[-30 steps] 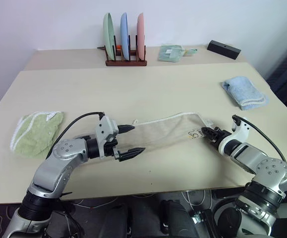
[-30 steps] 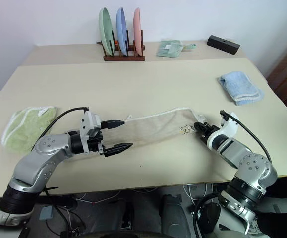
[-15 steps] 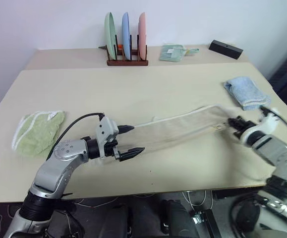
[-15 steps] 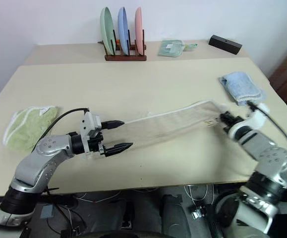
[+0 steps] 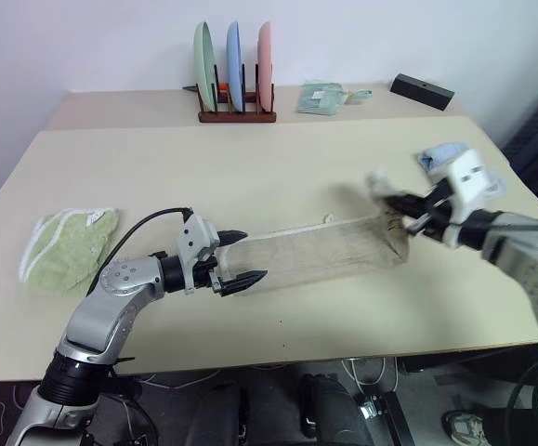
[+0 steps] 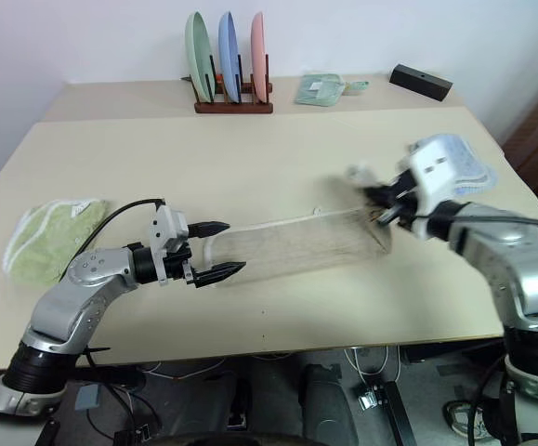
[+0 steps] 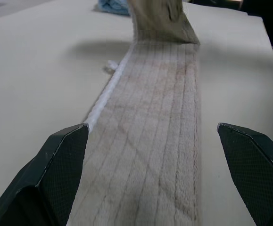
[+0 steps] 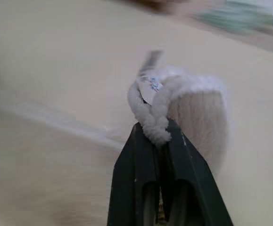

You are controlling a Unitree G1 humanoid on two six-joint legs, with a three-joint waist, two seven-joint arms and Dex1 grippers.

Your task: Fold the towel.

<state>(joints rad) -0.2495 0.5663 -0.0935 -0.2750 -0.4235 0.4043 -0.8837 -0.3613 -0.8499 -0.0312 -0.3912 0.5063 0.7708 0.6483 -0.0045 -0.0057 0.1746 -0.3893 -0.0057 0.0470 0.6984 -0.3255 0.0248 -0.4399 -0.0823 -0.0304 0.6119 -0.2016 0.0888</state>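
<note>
Table [image 5: 278, 167], light wood, items from its left edge to its right:

Green towel [image 5: 67, 247], crumpled, near the left edge.

Left gripper [image 5: 238, 257], low over the front part of the table, fingers spread wide and holding nothing; they straddle the near end of the towel [image 5: 320, 251] without pinching it.

Towel, beige with white edging, stretched in a long narrow strip across the front middle of the table. Its left part lies flat; its right end is lifted clear of the surface.

Right gripper [image 6: 377, 206], raised near the right edge, fingers pressed together on the towel's white-edged corner (a small tag shows there).

Blue towel [image 6: 464, 160], by the right edge, behind that gripper.

Along the back edge: plate rack [image 5: 235, 71], small green dustpan [image 5: 322, 98], black box [image 5: 421, 91].
</note>
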